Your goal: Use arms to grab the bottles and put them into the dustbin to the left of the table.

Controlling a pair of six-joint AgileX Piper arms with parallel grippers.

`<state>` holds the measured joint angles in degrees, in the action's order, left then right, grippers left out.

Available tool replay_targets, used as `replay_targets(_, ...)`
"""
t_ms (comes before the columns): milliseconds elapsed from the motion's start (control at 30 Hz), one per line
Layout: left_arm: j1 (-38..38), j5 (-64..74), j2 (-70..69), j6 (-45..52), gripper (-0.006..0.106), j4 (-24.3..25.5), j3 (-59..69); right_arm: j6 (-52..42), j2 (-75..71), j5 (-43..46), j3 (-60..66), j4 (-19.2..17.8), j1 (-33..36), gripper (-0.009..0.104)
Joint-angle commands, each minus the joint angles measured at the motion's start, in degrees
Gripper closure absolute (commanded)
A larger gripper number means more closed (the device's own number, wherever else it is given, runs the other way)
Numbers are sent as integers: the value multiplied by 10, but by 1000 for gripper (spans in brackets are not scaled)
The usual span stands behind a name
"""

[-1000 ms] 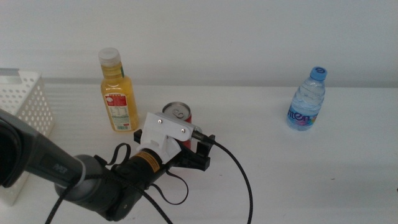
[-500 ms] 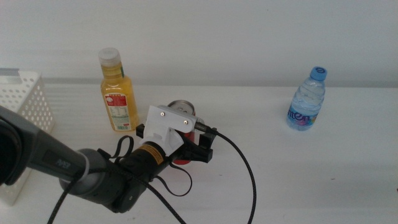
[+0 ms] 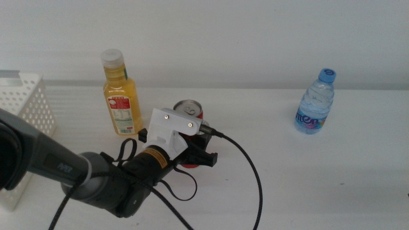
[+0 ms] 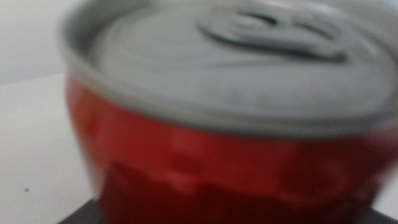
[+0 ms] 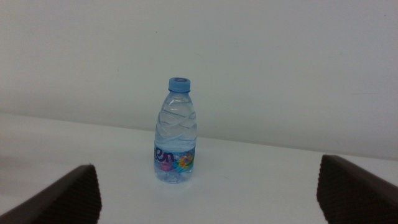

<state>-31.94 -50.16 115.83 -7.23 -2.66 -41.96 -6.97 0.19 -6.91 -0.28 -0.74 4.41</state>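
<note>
The slim red can (image 3: 190,110) stands mid-table, and my left gripper (image 3: 195,157) is shut on its lower body, with the white wrist housing just in front of it. In the left wrist view the can (image 4: 217,155) fills the picture, blurred, and hides the jaws. Left of the can stands the yellow-orange juice bottle (image 3: 120,96). The small blue-capped water bottle (image 3: 315,104) is upright at the far right. It also faces my right gripper (image 5: 211,202), which is open and well short of the water bottle (image 5: 176,134). The white perforated dustbin (image 3: 25,108) sits at the left edge.
The left arm's black cable (image 3: 249,172) loops over the white table (image 3: 307,179) to the right of the can. A pale wall backs the table. The right arm stays out of the middle view.
The left gripper stayed around the red can and its fingers drew in on it. The can shifted slightly right and away. Juice bottle and water bottle have not moved.
</note>
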Motion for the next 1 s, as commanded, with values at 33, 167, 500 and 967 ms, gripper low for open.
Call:
replay_targets(33, -5, 20, 1, -5, 73, -4, -2, -4, -22, 4, 25, -4, -4, 2)
replay_targets(167, -5, -20, -4, -5, 102, 5, 1, -4, -22, 4, 25, -4, -4, 2)
replay_targets(500, -6, 209, -164, 37, 102, 31, 28, -4, -22, 4, 25, -4, -4, 2)
replay_targets(967, -4, 622, -396, 58, 102, 32, 28, -4, -22, 4, 25, -4, -4, 2)
